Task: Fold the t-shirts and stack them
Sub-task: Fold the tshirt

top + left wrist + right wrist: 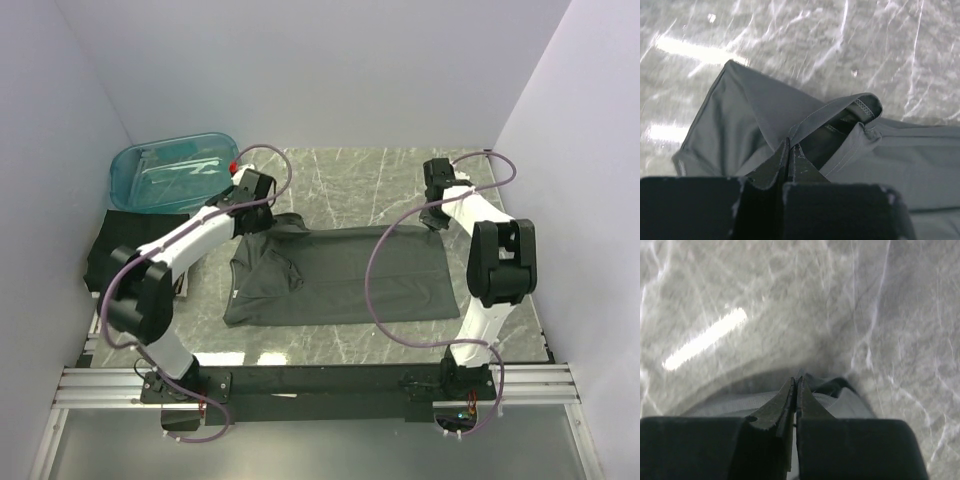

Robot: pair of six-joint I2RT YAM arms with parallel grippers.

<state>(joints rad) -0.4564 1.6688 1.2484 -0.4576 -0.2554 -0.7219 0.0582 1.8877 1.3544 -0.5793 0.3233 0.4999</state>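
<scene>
One dark grey t-shirt [340, 285] lies spread across the marble table [350, 180]. My left gripper [260, 218] is at its far left corner, shut on a fold of the fabric. In the left wrist view the fingertips [788, 145] pinch the cloth [740, 115], which rises to them in a tent beside a stitched hem opening. My right gripper [437, 222] is at the far right corner. Its jaws [796, 381] are closed on a bunched edge of the t-shirt [852, 410]. More dark t-shirts [125, 245] lie folded in a pile at the left edge.
A translucent teal tub [175, 170] stands at the back left. White walls close in the left, back and right sides. Purple cables loop over both arms.
</scene>
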